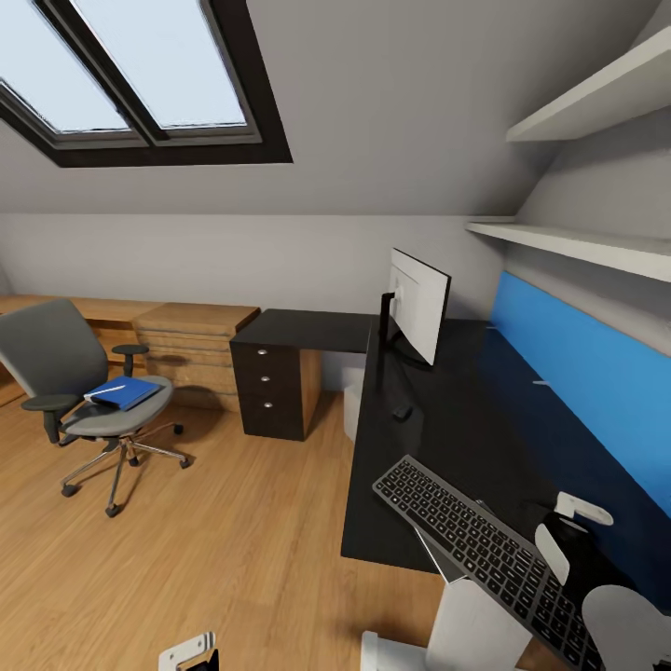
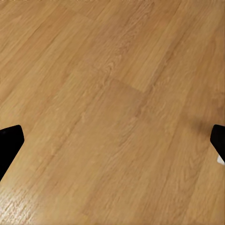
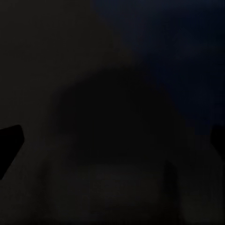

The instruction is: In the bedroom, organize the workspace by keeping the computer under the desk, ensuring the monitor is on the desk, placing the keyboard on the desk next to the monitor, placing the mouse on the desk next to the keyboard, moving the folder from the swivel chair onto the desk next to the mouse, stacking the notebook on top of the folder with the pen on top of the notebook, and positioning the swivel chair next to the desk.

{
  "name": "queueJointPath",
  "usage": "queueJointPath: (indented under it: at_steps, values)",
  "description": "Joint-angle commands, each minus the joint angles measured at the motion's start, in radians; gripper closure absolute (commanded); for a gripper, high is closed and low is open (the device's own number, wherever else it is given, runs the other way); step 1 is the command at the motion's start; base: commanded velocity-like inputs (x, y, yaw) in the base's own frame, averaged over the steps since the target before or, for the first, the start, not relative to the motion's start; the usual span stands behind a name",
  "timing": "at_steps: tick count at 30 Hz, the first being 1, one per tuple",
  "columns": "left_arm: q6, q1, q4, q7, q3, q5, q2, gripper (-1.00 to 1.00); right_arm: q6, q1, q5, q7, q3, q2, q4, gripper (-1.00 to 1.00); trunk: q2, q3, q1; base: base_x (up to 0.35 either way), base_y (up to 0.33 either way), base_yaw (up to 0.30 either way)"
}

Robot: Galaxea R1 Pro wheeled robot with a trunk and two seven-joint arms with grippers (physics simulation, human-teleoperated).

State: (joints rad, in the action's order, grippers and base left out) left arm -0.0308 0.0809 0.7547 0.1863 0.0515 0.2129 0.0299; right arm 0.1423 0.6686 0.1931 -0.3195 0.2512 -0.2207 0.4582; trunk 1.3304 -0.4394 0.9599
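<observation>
The head view looks down a glossy black desk [image 1: 485, 410] with a blue back panel [image 1: 578, 363] along its right side. The keyboard [image 1: 494, 550] lies at the near end of the desk, angled, its near part overhanging the desk's front edge above the robot's grey trunk. The monitor [image 1: 419, 303] stands farther along the desk, seen nearly edge-on with its white back showing. A small dark object, likely the mouse [image 1: 402, 411], lies on the desk near the monitor's foot. A pale box that may be the computer [image 1: 354, 401] shows under the desk beside a dark drawer unit [image 1: 275, 387]. The chair [image 1: 89, 391] stands well apart from the desk on the wood floor [image 1: 205, 540], and the blue folder [image 1: 126, 392] lies on its seat with a thin white pen [image 1: 105, 390] on top. The left gripper [image 2: 112, 145] hangs over bare floor, fingertips wide apart, holding nothing. The right gripper [image 3: 112, 145] hangs over the dark desk top, fingertips likewise spread and empty.
</observation>
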Motion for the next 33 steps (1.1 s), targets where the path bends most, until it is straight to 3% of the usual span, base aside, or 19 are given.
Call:
queueJointPath:
  at_steps: [1,5,21,33]
  values:
    - [-0.003,0.000,0.001,0.001,0.001,0.011,0.001,-1.00,0.009,0.000,0.008,-0.007,-0.001,0.000,0.002,-1.00,0.001,-0.001,0.000,0.000,0.000,0.000]
    - [-0.003,0.000,0.001,0.001,0.002,0.011,0.001,-1.00,0.013,0.000,0.008,-0.010,-0.001,0.000,0.002,-1.00,0.001,-0.001,0.000,0.000,0.000,0.000]
    - [-0.003,0.000,0.002,0.004,0.002,0.011,0.001,-1.00,0.016,0.000,0.006,-0.012,-0.001,0.000,0.002,-1.00,0.113,-0.051,0.061,0.000,0.000,0.000]
    - [-0.003,0.000,0.001,0.001,-0.001,0.010,0.001,-1.00,0.016,0.000,0.006,-0.012,-0.002,0.000,0.002,-1.00,0.113,-0.051,0.061,0.000,0.000,0.000]
